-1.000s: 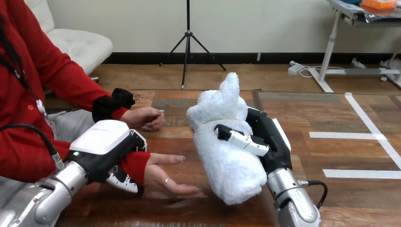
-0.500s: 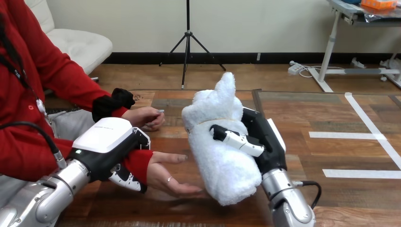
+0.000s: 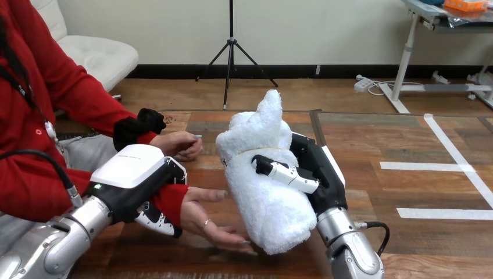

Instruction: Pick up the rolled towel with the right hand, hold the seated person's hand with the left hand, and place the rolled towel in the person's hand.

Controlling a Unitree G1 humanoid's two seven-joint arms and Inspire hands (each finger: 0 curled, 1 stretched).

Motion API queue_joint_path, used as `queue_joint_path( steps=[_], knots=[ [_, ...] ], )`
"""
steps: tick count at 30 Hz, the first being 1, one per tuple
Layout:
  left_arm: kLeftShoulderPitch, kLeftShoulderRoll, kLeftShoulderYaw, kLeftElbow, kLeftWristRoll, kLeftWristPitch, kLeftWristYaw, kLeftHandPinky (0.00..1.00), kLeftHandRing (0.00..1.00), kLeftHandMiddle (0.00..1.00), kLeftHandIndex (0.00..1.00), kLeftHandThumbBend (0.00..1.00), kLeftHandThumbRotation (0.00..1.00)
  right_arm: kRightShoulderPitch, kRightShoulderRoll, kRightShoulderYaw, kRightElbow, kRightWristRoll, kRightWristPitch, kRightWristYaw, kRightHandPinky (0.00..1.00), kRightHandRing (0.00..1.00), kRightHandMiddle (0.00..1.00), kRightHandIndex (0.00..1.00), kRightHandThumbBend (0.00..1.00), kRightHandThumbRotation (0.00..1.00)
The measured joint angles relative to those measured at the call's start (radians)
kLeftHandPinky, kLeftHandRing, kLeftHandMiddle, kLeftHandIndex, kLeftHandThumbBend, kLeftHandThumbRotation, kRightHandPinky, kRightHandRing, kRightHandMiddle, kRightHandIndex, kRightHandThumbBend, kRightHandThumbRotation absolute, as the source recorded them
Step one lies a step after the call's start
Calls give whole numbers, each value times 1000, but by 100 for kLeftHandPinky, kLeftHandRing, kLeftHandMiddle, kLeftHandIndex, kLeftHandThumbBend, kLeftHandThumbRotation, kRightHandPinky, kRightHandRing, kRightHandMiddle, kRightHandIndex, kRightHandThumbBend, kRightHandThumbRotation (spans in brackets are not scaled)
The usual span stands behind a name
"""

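Your right hand (image 3: pixel 322 170) clasps the fluffy white rolled terry towel (image 3: pixel 261 186), held tilted. Your left hand (image 3: pixel 136 177) curls round the person's red-sleeved wrist (image 3: pixel 170 197).

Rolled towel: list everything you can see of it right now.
The rolled towel is white, fluffy terry cloth: a thick roll that a thin band seems to cinch near the top, with a loose peak above it. It is held tilted. The right hand grips its middle, thumb across the front. Its lower end reaches the fingertips of the person's hand, which lies open, palm up. Contact there is unclear.
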Motion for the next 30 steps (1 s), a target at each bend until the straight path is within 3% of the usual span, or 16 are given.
queue_joint_path(
  steps=[30],
  knots=[
    [0,-8,7,-30,-3,-6,-13,26,29,34,35,81,4,0,18,14,-2,8,-36,21,7,14,24,28,63,0]
  ],
)
